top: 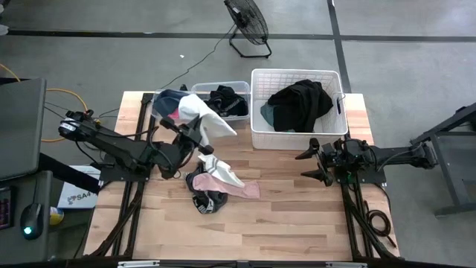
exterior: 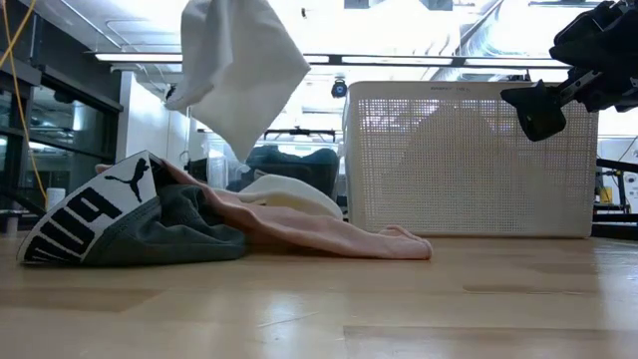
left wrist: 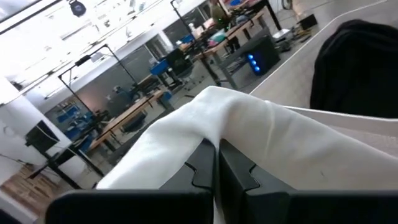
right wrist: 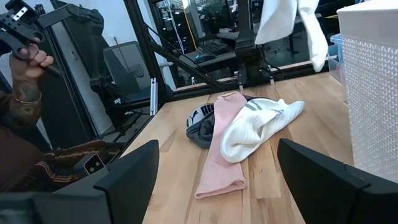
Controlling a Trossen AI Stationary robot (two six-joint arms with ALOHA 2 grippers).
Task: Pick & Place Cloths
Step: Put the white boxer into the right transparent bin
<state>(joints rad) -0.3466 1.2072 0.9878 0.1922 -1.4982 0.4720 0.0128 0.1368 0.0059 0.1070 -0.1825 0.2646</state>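
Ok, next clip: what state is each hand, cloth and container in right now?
Left hand: shut on the white cloth.
White cloth: lifted, hanging clear of the wooden table.
Right hand: open, empty, beside the basket.
Pink cloth: lying flat on the table.
Cream ribbed cloth: draped over the pink one.
Grey cloth with black lettered waistband: crumpled on the table.
White slatted plastic basket: upright, holding dark cloths.

The table [top: 297,216] is pale, smooth wood with a light sheen. The white basket [exterior: 459,160] is perforated plastic (matt). The pink cloth [right wrist: 221,149] and white cloth [exterior: 239,70] look soft and matt.
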